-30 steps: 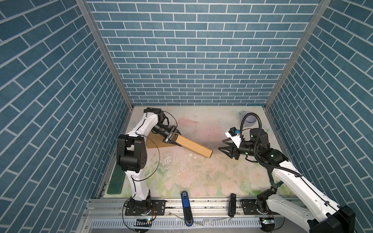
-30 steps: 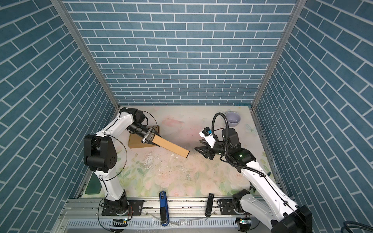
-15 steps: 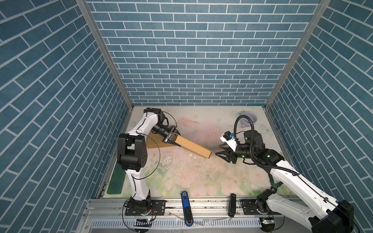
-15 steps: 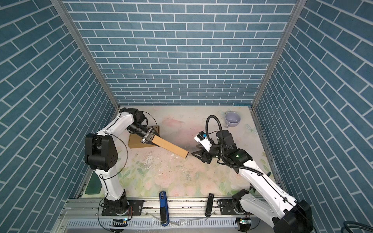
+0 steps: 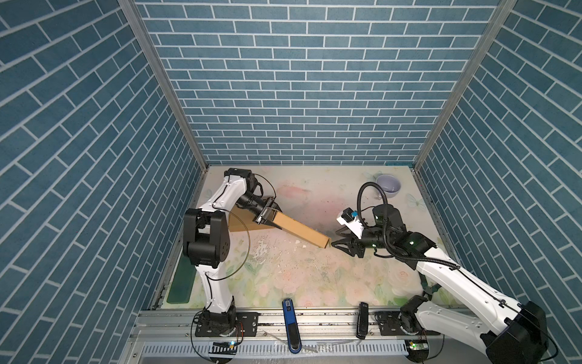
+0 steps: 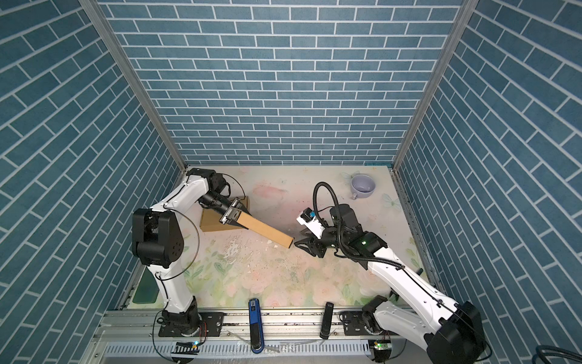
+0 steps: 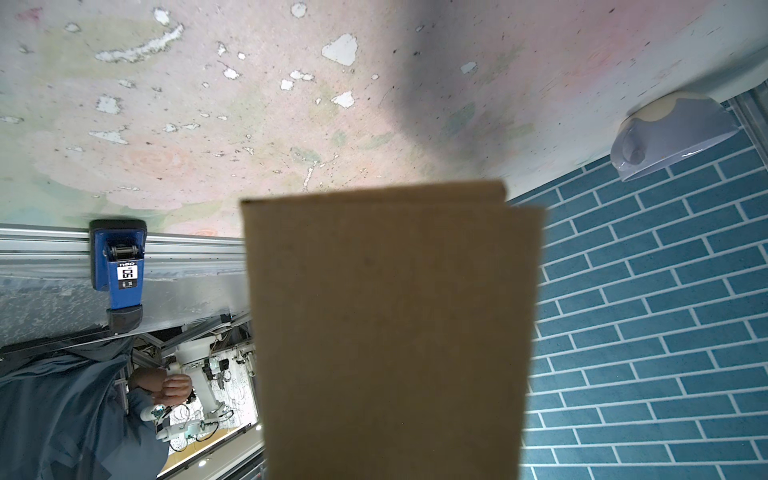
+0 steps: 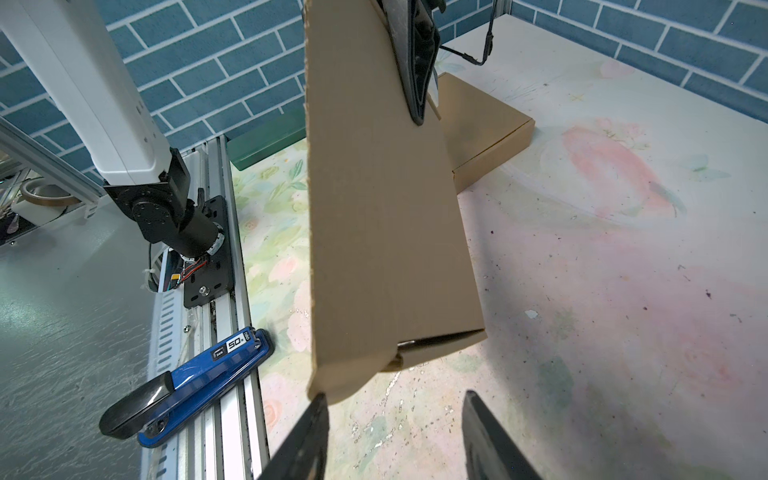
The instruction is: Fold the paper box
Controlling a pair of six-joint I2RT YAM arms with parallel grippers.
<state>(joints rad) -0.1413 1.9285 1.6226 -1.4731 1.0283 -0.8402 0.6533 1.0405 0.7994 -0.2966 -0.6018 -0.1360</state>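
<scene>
1. Right wrist view: the right gripper (image 8: pixel 392 397) is released. Its two black fingers (image 8: pixel 307 436) are spread on either side of the free end of the flattened brown cardboard box sleeve (image 8: pixel 386 228). One corner of that end sits right at a fingertip, and I cannot tell whether they touch.
2. In both top views the left gripper (image 5: pixel 267 216) is clenched on the sleeve's other end. It holds the sleeve raised above the floral-printed table (image 5: pixel 315 283), slanting toward the right arm.
3. The sleeve looks to be offered this way so that the second claw can take its free end. There the layers gape slightly, which gives a finger a way in. With both ends held, the flat sleeve could be squeezed open into a box shape. Folding seems barely begun.
4. The left arm is folded at the elbow. Its forearm reaches in from the back-left corner, with the wrist in line with the sleeve.
5. The right arm stretches low from its front-right base. Its wrist is near level and its claw points at the sleeve's end.
6. A squat, already shaped brown cardboard box (image 8: pixel 486 120) lies on the table behind the left gripper, probably set aside as finished.
7. A lilac ceramic cup (image 5: pixel 389 186) stands in the far right corner and a blue stapler (image 5: pixel 291 324) lies on the front rail. Both are well apart from the work.
</scene>
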